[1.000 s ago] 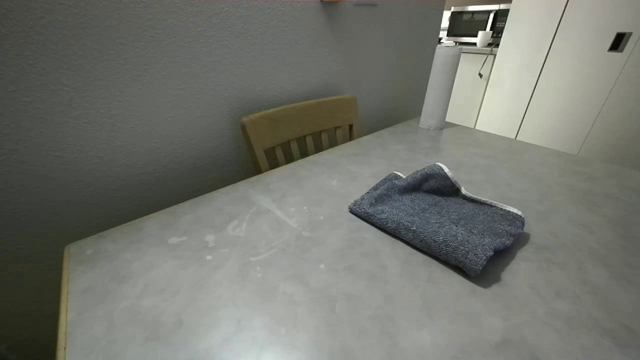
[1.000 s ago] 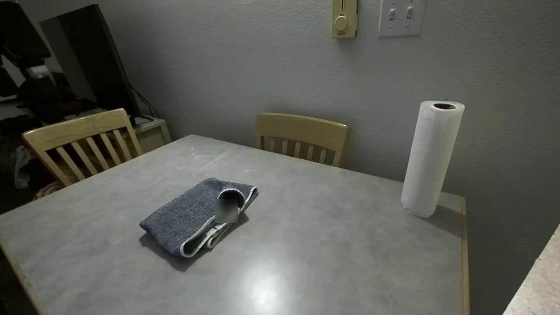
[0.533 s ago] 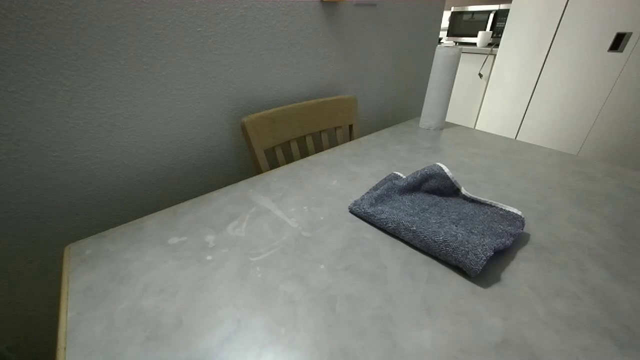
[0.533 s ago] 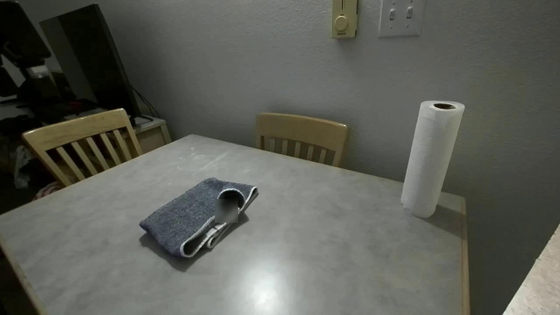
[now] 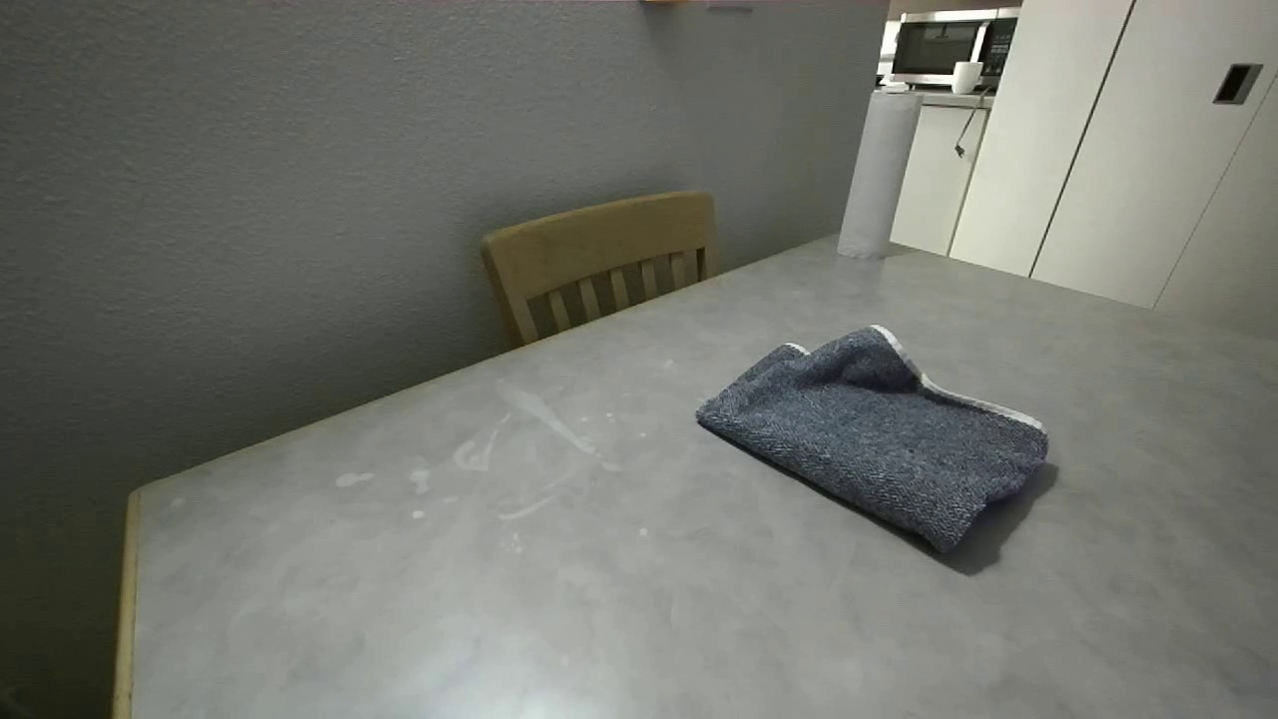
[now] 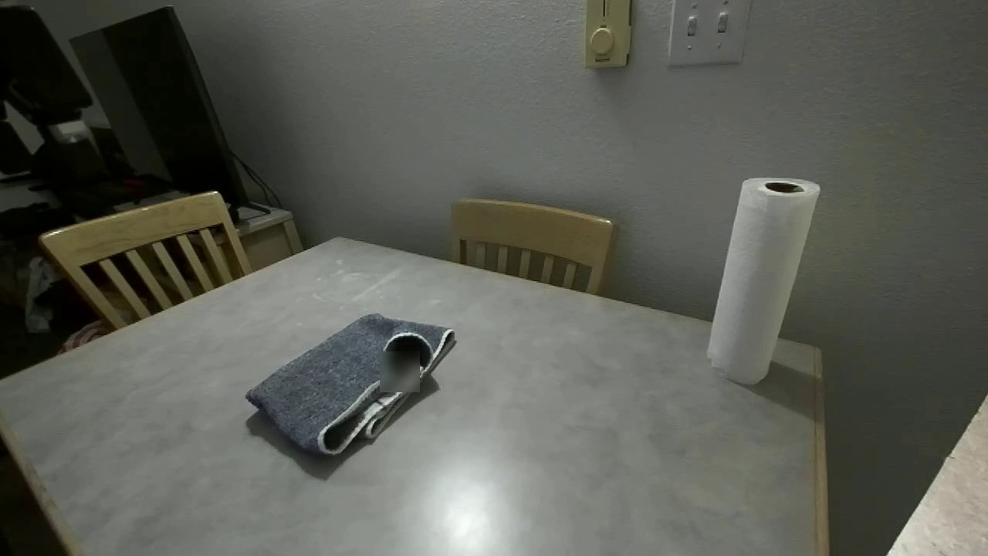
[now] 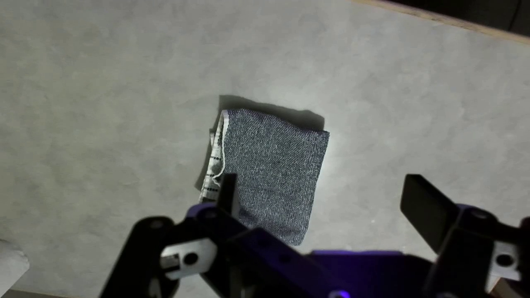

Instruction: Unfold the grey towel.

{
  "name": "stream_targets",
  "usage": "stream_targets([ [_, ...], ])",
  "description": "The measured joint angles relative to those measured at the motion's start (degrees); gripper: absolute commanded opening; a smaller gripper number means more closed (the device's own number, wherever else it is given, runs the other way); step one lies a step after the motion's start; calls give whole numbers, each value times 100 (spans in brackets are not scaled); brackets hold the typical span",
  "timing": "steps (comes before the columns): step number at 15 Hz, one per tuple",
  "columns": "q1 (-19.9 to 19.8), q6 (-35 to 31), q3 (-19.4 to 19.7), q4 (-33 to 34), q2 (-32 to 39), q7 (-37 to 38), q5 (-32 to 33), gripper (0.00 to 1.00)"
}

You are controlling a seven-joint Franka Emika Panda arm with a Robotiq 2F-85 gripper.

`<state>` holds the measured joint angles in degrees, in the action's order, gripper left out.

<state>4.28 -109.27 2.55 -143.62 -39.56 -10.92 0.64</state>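
The grey towel [image 7: 273,165], dark blue-grey with a white hem, lies folded on the table. Its pale face with dark stripes peeks out along the hemmed side in the wrist view. In the second exterior view the towel [image 5: 879,439] shows layered folds, and one hem stretch rises in a loop; a blurred patch covers part of that loop on the towel [image 6: 332,378]. The wrist view shows my gripper [image 7: 321,182], spread wide above the table with nothing between its fingers. One finger overlaps the towel's striped side in the picture; the opposite one is over bare tabletop.
A paper towel roll [image 6: 764,286] stands upright near a corner of the grey table [image 6: 587,432]. Wooden chairs [image 6: 532,235] are pushed up against the table sides, with a wall behind. A wooden table edge [image 7: 447,22] crosses the wrist view's top right.
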Motion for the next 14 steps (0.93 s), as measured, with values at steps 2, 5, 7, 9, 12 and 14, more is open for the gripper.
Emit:
stream_targets([
  [2,0,-90,109,-47,1,-128,0,100],
  [5,0,-381,334,-165,53,-422,0,100],
  [7,3,-763,483,-265,156,-687,-1,100],
  [9,11,-1246,610,-365,351,-935,-3,100],
  [12,89,-1981,795,-447,853,-1281,-121,100],
  [14,197,-2371,911,-445,1257,-1555,-382,100],
])
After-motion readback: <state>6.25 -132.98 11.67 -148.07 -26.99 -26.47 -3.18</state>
